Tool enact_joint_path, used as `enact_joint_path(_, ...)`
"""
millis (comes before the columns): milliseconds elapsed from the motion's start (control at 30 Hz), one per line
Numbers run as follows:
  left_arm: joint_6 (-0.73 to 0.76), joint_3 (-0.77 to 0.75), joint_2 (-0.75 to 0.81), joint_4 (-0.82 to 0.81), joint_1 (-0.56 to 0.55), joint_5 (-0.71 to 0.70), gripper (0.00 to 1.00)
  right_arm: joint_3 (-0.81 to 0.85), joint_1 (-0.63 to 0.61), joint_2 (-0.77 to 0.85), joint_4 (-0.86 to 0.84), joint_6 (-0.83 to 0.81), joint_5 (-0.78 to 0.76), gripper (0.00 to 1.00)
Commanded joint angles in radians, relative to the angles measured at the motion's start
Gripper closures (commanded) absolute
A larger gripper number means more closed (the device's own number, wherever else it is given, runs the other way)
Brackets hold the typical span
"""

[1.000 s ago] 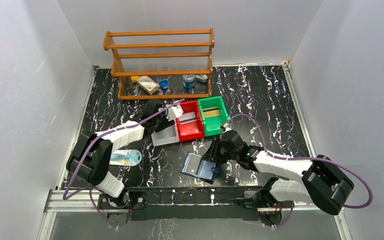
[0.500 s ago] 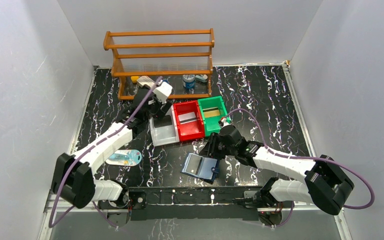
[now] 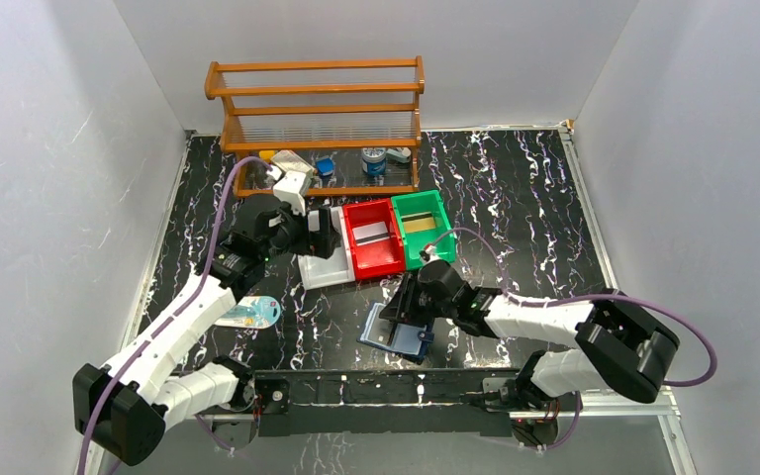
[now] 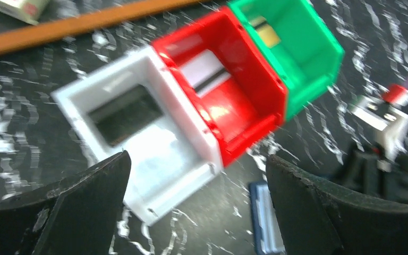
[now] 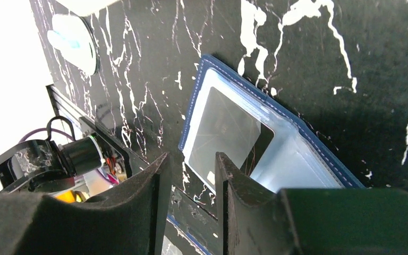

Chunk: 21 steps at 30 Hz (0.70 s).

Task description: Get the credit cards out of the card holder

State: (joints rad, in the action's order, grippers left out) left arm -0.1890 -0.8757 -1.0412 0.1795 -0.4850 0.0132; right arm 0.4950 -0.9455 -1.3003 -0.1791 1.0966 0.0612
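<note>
My left gripper [image 4: 196, 159] is wide open and holds nothing. It hangs over the white bin [image 3: 329, 269], near the back left of the table. The card holder [image 5: 276, 154] lies open by the middle of the table's near edge. My right gripper [image 5: 190, 164] is just above it, with a small gap between its jaws and nothing in them. I think I'm picking out the next card [image 5: 226, 133]. I must slide one finger under its edge and pinch.

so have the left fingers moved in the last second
yes, the left fingers moved up, and are still over the white bin
</note>
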Motion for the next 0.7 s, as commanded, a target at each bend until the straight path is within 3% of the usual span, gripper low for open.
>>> enact_joint_path(0,-0.085,0.04,0.027,0.061,0.007,0.319,0.03,-0.052,-0.024,-0.027,-0.137,0.104,-0.04,0.57)
enact_joint_path(233,-0.22,0.132,-0.036,-0.013,-0.014,0.62,0.16,-0.12,-0.036,-0.019,-0.154,0.193,-0.103,0.6)
enact_joint_path(433,-0.202,0.142,-0.089,-0.02,-0.171,0.543,0.18,-0.192,-0.036,0.027,-0.164,0.216,-0.132,0.6)
enact_joint_path(667,-0.211,0.141,-0.2,-0.02,-0.245,0.513,0.26,-0.213,-0.036,0.077,-0.149,0.205,-0.141,0.6)
